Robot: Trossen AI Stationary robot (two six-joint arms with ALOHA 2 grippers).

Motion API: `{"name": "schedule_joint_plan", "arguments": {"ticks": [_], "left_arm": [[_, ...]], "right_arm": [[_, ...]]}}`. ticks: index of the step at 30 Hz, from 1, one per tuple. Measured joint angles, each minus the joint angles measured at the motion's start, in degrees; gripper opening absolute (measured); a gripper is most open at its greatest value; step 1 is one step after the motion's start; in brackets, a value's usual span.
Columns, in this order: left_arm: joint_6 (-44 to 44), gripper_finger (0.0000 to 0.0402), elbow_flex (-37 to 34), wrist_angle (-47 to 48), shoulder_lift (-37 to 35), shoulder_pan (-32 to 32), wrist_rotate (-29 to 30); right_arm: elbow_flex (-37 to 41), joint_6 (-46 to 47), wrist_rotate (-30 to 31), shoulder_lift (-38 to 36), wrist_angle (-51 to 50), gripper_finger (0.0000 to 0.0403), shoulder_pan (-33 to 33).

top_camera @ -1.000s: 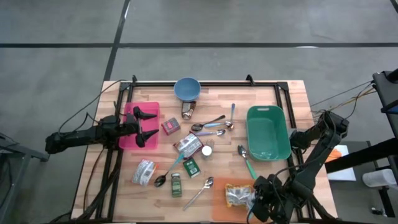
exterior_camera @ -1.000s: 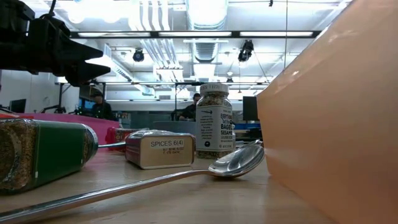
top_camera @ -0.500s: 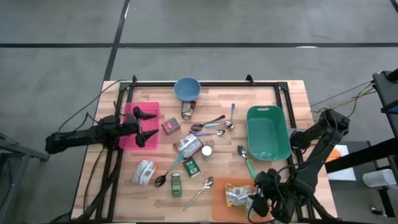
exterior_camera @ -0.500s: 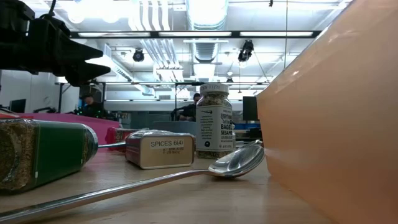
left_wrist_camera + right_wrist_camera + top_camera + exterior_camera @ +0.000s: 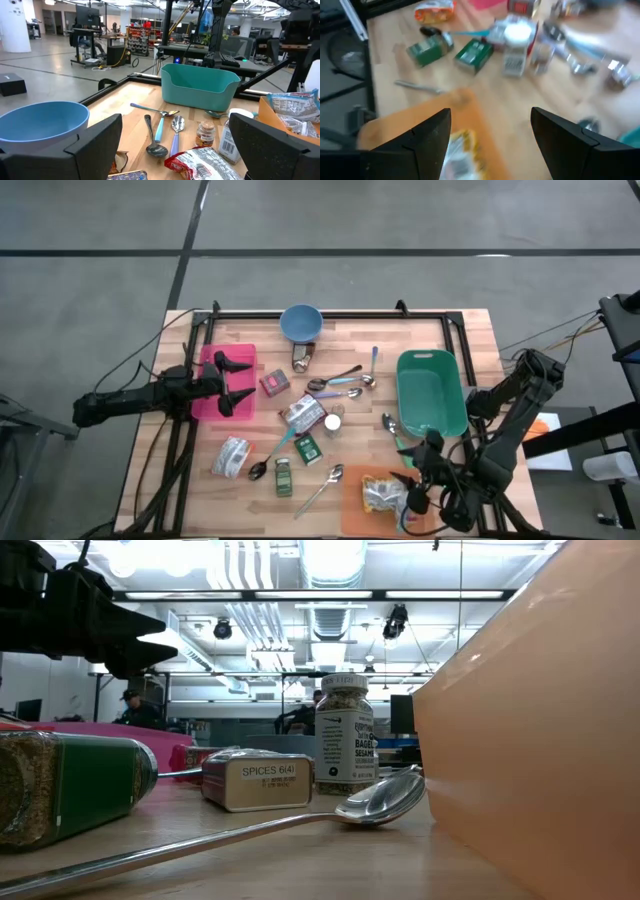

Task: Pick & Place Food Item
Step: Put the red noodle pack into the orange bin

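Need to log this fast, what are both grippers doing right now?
Left gripper: open, empty, over the pink tray.
Right gripper: open, empty, above the orange tray holding the food packet.

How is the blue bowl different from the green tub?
The blue bowl is round, while the green tub is a long box shape with rounded corners. The bowl looks smaller than the tub. The bowl sits at the table's far edge, the tub toward the right side. Both stand open side up, and both look empty.
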State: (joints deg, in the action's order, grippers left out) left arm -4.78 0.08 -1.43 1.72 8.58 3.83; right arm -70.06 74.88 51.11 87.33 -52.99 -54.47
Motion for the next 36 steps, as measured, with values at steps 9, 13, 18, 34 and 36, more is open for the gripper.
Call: {"name": "schedule_joint_plan", "arguments": {"ticks": [9,13,18,34,36], "left_arm": [[0.0,0.0372,0.0,0.0,0.0,0.0,0.01],[0.0,0.0372,0.0,0.01,0.0,0.02,0.01],[0.0,0.0372,0.0,0.01,0.02,0.01,0.0],[0.0,0.0372,0.0,0.0,0.02,0.0,0.01],[0.0,0.0372,0.0,0.01,0.0,0.02,0.01]], "right_arm": [[0.0,-19.58,1.61,0.12,0.47,0.027,8.32],[0.0,-29.6,0.86,0.15,4.73,0.027,12.79],[-0.02,-46.93,-4.25,1.16,12.81,0.027,18.69],[-0.01,-78.67,-20.04,7.78,35.21,0.027,33.17],[-0.01,-80.92,-22.8,8.48,38.26,0.027,34.75]]}}
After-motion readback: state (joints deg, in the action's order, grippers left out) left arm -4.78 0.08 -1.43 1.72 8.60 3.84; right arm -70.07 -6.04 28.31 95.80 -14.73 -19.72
